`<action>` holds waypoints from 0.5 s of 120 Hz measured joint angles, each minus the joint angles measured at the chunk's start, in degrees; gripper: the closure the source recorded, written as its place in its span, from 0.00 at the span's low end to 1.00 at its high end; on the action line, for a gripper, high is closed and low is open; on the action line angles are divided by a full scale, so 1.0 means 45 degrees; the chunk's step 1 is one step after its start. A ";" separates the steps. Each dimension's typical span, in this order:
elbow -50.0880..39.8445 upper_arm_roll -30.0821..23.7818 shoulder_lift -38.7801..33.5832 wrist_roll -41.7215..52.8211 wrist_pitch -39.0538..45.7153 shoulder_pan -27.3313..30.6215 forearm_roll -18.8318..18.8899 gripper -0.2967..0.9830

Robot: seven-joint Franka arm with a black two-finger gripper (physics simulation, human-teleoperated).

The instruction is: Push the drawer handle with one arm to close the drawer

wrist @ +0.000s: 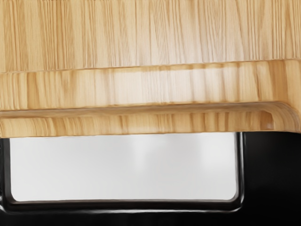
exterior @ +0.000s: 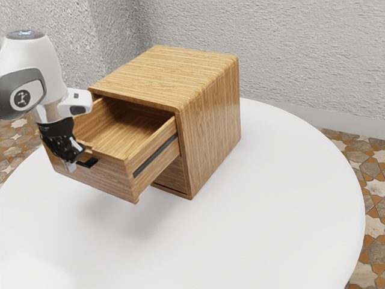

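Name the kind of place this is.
Looks like a simulated indoor room, perhaps in a home: rough plaster-like walls, patterned tile floor, round white table.

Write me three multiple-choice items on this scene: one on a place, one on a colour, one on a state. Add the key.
1. Where does the wooden cabinet stand?
A) On the tiled floor
B) On the round white table
C) On a wall shelf

2. What colour is the handle?
A) Black
B) Red
C) Blue

3. How is the upper drawer?
A) Fully closed
B) Taken out and lying on its side
C) Pulled out but still in the cabinet

Key:
1: B, since the exterior view shows the cabinet's base resting on the white top.
2: A, since the handle is dark against the wood in both views.
3: C, since the drawer juts out with its inside and the dark side rail showing, its rear within the cabinet.
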 joint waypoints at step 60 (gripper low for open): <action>0.1955 -0.0052 0.2116 0.0592 0.0179 0.0001 0.0006 0.85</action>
